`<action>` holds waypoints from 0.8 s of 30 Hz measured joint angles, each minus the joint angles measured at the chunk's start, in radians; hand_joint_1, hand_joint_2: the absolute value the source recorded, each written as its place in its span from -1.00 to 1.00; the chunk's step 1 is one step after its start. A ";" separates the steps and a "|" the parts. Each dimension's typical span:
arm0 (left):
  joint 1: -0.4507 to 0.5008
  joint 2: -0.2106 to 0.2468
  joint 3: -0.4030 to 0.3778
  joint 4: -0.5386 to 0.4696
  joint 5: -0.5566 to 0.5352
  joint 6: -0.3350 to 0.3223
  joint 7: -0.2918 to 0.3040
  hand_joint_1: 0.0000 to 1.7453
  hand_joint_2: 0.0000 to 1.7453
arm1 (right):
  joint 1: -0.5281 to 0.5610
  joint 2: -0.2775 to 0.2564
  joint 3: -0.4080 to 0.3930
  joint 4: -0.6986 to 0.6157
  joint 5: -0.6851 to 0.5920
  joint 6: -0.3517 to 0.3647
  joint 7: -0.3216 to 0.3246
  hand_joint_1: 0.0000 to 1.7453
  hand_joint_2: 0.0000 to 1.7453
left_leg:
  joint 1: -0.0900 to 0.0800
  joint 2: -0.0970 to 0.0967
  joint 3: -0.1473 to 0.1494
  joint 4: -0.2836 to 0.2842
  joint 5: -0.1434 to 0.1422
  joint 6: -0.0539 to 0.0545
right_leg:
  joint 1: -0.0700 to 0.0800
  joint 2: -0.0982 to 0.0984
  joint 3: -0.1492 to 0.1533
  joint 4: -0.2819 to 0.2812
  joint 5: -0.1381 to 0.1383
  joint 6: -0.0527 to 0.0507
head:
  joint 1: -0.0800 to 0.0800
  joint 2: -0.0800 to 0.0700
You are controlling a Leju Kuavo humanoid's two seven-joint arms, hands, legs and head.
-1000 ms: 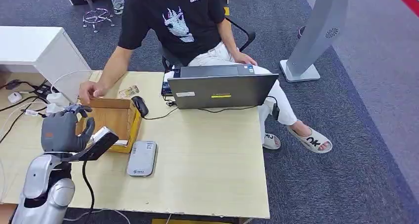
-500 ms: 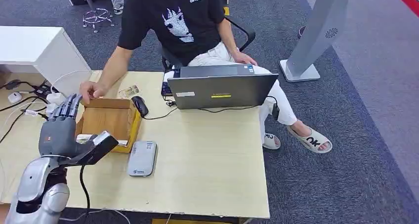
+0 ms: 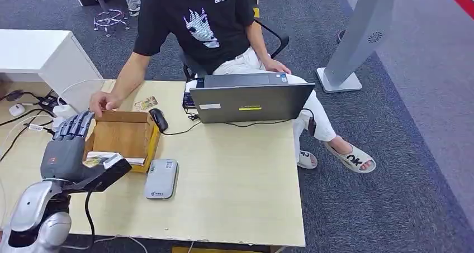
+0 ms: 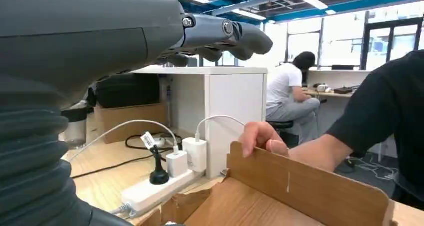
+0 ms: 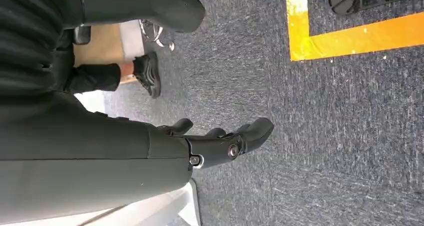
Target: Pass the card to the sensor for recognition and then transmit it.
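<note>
Open grey laptop (image 3: 250, 101) on pale wooden table (image 3: 235, 180); black computer mouse (image 3: 159, 119) beside it; white power strip (image 4: 162, 185) behind.

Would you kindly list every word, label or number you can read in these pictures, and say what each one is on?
None reads with certainty.
Person's black T-shirt: small white chest lettering, too blurred.
Laptop: yellow and white stickers, too small.
Grey card sensor: small logo, unreadable.
Sandal: dark marks, perhaps "OK", unclear.
</note>
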State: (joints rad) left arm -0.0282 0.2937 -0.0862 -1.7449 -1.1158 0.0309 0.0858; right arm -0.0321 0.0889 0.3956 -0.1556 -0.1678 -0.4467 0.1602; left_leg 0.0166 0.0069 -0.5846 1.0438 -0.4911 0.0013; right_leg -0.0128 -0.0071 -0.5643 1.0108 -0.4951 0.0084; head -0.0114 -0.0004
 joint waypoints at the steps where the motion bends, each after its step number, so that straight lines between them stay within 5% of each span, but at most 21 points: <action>1: 0.001 0.000 -0.001 0.000 0.000 0.000 0.000 -0.86 1.00 | 0.000 0.000 0.000 0.000 0.000 0.000 0.000 -1.00 1.00 | 0.000 0.000 0.000 0.000 0.000 0.000 | 0.000 0.000 0.000 0.000 0.000 0.000 | 0.000 0.000; 10: 0.007 0.000 -0.017 0.002 0.001 -0.005 0.000 -0.42 1.00 | 0.000 0.000 0.000 0.000 0.000 0.004 0.000 -1.00 1.00 | 0.000 0.000 0.000 0.000 0.000 0.000 | 0.000 0.000 0.000 0.000 0.000 0.000 | 0.000 0.000; 14: 0.007 0.000 -0.025 0.004 0.001 -0.005 0.000 0.12 1.00 | 0.000 0.000 0.000 0.000 0.000 0.004 0.000 -1.00 1.00 | 0.000 0.000 0.000 0.000 0.000 0.000 | 0.000 0.000 0.000 0.000 0.000 0.000 | 0.000 0.000; 21: 0.009 0.000 -0.034 0.006 0.001 -0.013 0.001 0.04 1.00 | 0.000 0.000 0.000 0.000 -0.002 0.004 0.000 -1.00 1.00 | 0.000 0.000 0.000 0.000 0.000 0.000 | 0.000 0.000 0.000 0.000 0.000 0.000 | 0.000 0.000; 24: 0.010 0.002 -0.035 0.008 0.001 -0.021 0.002 -0.16 1.00 | 0.000 0.000 -0.001 0.000 -0.005 0.004 0.002 -1.00 1.00 | 0.000 0.000 0.000 0.000 0.000 0.000 | 0.000 0.000 0.000 0.000 0.000 0.000 | 0.000 0.000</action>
State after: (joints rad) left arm -0.0179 0.2956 -0.1217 -1.7369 -1.1147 0.0096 0.0874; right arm -0.0321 0.0889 0.3948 -0.1556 -0.1724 -0.4429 0.1618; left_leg 0.0166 0.0069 -0.5847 1.0438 -0.4911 0.0013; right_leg -0.0127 -0.0071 -0.5645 1.0108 -0.4951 0.0084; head -0.0114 -0.0004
